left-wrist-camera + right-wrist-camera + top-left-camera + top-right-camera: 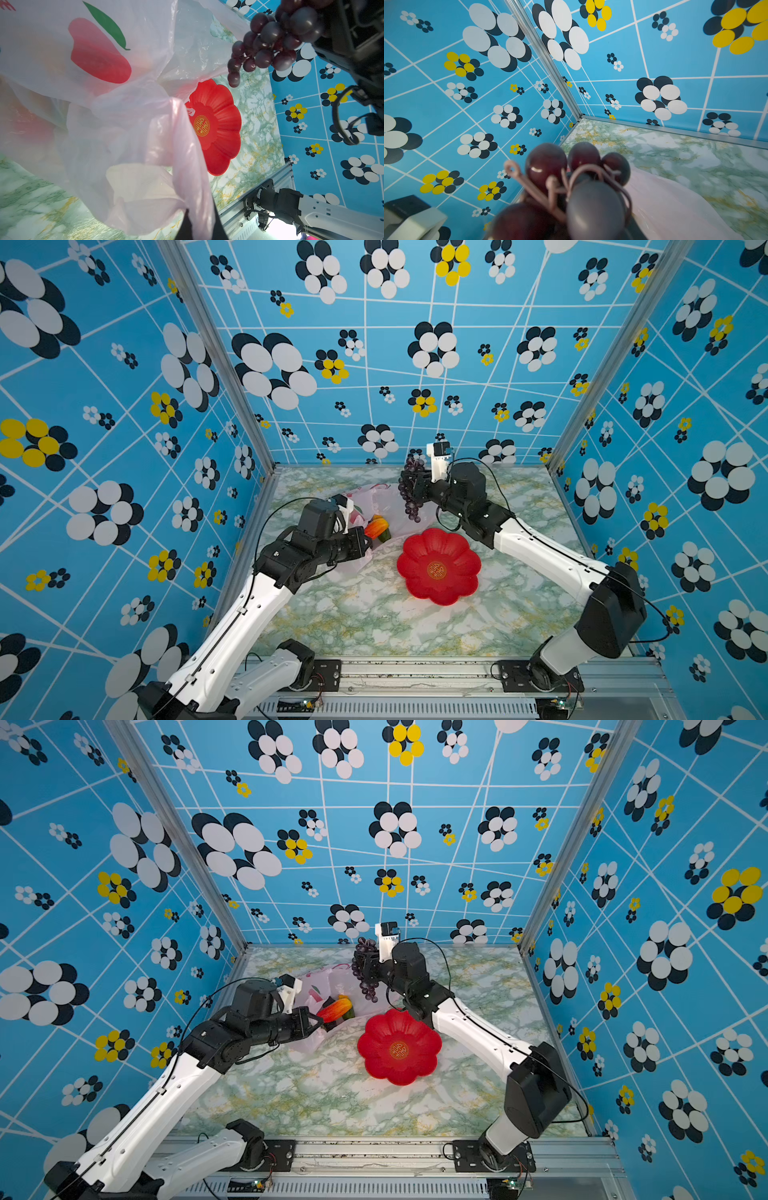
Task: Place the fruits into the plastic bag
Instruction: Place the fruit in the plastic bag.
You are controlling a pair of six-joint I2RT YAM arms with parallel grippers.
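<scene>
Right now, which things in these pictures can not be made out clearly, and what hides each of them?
- Fruits in the plastic bag: both top views show only a red-orange fruit and part of a green fruit; the left arm and bag folds hide any others.
- Fingertips of the left gripper: bag film covers most of them in the left wrist view.
- Jaws of the right gripper: the grape bunch hides them in both top views; blurred grapes fill the right wrist view.

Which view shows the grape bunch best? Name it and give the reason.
The left wrist view: the grape bunch is large and sharp there, single grapes distinct, though its top is cut off. Both top views show the whole bunch, small and dark. The right wrist view gives only blurred upper grapes and stem.
</scene>
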